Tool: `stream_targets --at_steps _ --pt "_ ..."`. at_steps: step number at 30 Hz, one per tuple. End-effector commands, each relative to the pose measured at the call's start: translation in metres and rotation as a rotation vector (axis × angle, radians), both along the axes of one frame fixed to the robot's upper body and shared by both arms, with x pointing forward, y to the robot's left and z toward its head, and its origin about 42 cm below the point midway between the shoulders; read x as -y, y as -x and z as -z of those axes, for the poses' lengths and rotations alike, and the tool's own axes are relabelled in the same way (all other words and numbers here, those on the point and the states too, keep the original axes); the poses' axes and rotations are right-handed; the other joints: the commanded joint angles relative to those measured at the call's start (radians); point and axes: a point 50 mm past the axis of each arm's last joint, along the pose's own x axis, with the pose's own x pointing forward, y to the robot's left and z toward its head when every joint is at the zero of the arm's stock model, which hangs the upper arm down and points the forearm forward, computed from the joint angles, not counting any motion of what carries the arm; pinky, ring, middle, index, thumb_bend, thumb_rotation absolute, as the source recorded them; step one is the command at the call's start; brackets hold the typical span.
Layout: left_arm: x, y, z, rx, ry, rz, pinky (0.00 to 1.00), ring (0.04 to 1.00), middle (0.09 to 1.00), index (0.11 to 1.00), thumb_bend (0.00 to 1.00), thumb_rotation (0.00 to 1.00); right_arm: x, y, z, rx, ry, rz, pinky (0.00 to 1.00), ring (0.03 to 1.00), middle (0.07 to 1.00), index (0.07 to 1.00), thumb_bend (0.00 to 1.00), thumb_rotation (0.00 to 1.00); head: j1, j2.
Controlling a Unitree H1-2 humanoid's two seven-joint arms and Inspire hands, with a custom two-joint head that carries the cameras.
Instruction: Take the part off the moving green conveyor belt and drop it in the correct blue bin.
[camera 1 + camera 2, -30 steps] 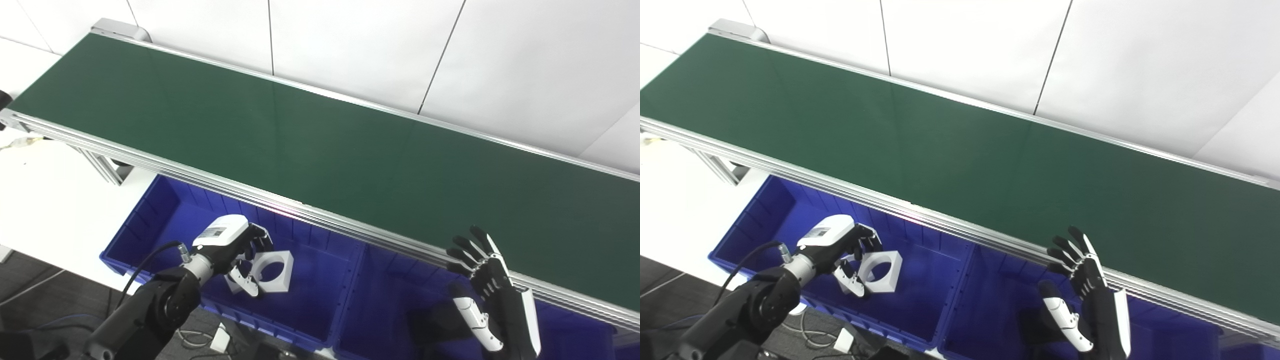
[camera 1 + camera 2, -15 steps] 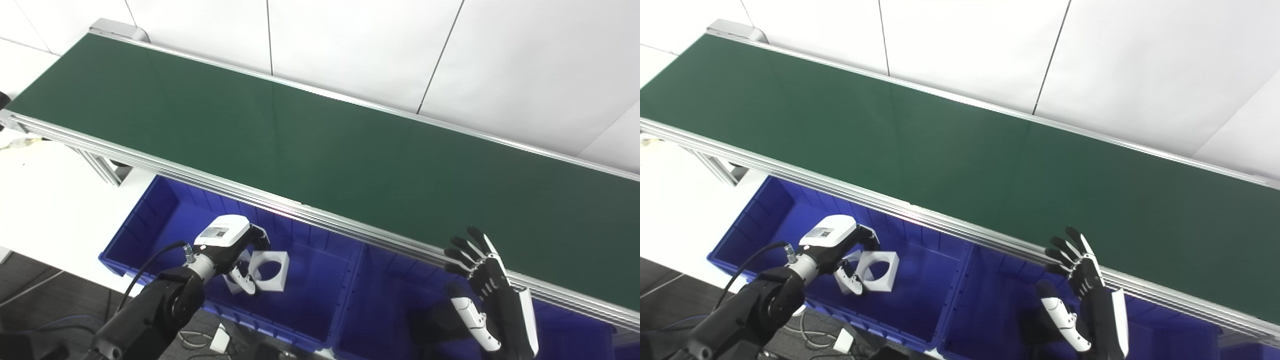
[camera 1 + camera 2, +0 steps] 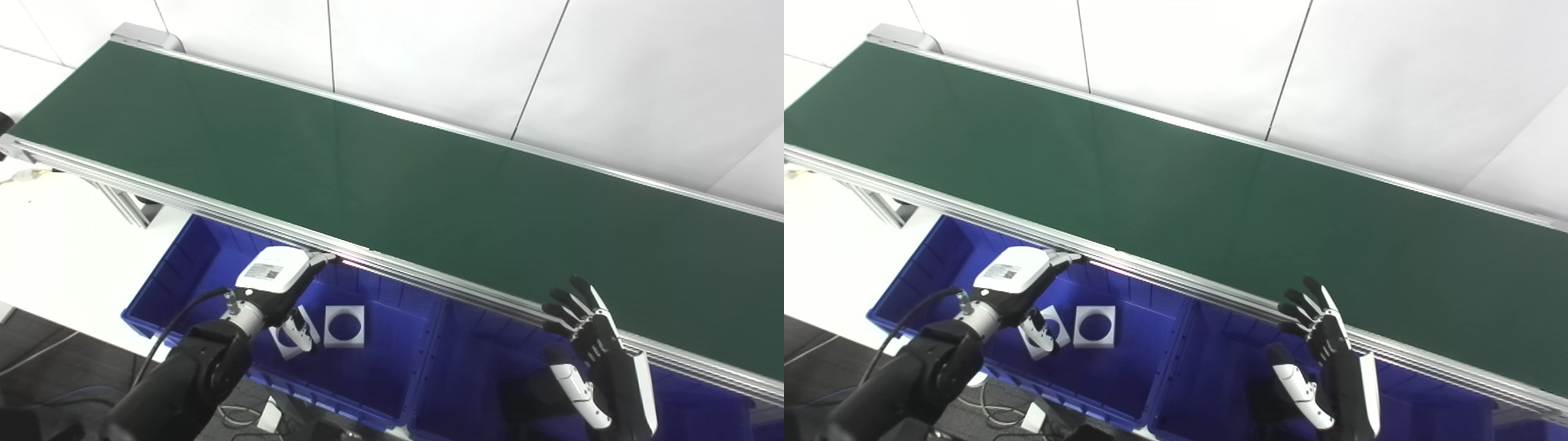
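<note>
Looks like a robotics lab or factory-style test cell, not a real production floor. There's a long green conveyor belt (image 3: 392, 177) on an aluminium extrusion frame (image 3: 122, 205), running diagonally along plain white wall panels (image 3: 429, 55). Blue plastic bins (image 3: 380, 367) sit side by side below its near edge, the stackable parts-sorting kind. Loose cables (image 3: 236, 416) and a small white adapter (image 3: 268, 418) lie on the dark floor, and a white counter (image 3: 55, 245) stands at the left. All pretty bare and staged.
</note>
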Motion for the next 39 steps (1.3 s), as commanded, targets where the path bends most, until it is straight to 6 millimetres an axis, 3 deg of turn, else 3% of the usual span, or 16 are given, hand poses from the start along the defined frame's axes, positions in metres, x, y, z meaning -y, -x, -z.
stream_targets --at_steps 1,5,7,10,13,17,23,29,34,39 --pt "0.002 -0.002 -0.034 0.064 0.104 0.003 0.75 0.896 0.951 0.955 0.89 0.00 -0.003 -0.001 -0.010 0.043 -0.019 0.000 0.68 0.777 0.823 0.908 0.64 0.60 -0.009 0.002" --pt "0.017 0.004 -0.077 0.062 0.364 0.047 0.73 0.859 0.905 0.885 0.79 0.04 -0.004 -0.001 -0.010 0.043 -0.016 0.001 0.68 0.773 0.820 0.906 0.63 0.59 -0.046 -0.002" --pt "0.024 0.006 -0.092 0.060 0.472 0.092 0.70 0.870 0.898 0.868 0.77 0.15 -0.005 -0.001 -0.009 0.042 -0.016 0.001 0.68 0.773 0.819 0.904 0.63 0.59 -0.060 -0.002" --pt "0.030 0.006 -0.094 0.059 0.647 0.168 0.73 0.865 0.880 0.858 0.83 0.30 -0.006 -0.001 -0.008 0.040 -0.012 0.000 0.67 0.770 0.816 0.901 0.64 0.59 -0.081 -0.006" --pt "0.035 0.003 -0.082 0.040 0.863 0.223 0.77 0.839 0.861 0.850 0.92 0.38 -0.008 0.000 -0.007 0.040 -0.010 0.001 0.67 0.767 0.813 0.897 0.63 0.59 -0.122 -0.010" --pt "0.045 0.002 -0.068 -0.021 1.027 0.249 0.82 0.855 0.862 0.854 1.00 0.37 -0.012 0.002 -0.005 0.036 -0.013 -0.002 0.68 0.773 0.814 0.896 0.65 0.60 -0.192 -0.020" --pt "0.058 -0.002 -0.053 -0.057 1.082 0.294 0.81 0.833 0.842 0.839 1.00 0.31 -0.022 0.004 0.000 0.029 -0.014 -0.004 0.68 0.777 0.814 0.897 0.68 0.63 -0.295 -0.045" --pt "0.065 -0.014 -0.016 -0.097 1.207 0.251 0.80 0.825 0.833 0.830 1.00 0.28 -0.035 0.005 0.010 0.021 -0.017 -0.013 0.69 0.786 0.825 0.897 0.68 0.62 -0.448 -0.100" --pt "0.063 -0.022 0.012 -0.118 1.272 0.212 0.82 0.829 0.829 0.820 1.00 0.25 -0.045 0.004 0.020 0.008 -0.019 -0.011 0.70 0.797 0.833 0.899 0.68 0.61 -0.573 -0.157" --pt "0.051 -0.027 0.037 -0.112 1.347 0.177 0.83 0.835 0.841 0.828 0.95 0.25 -0.054 0.002 0.032 -0.002 -0.009 -0.012 0.71 0.803 0.839 0.899 0.69 0.61 -0.649 -0.195"
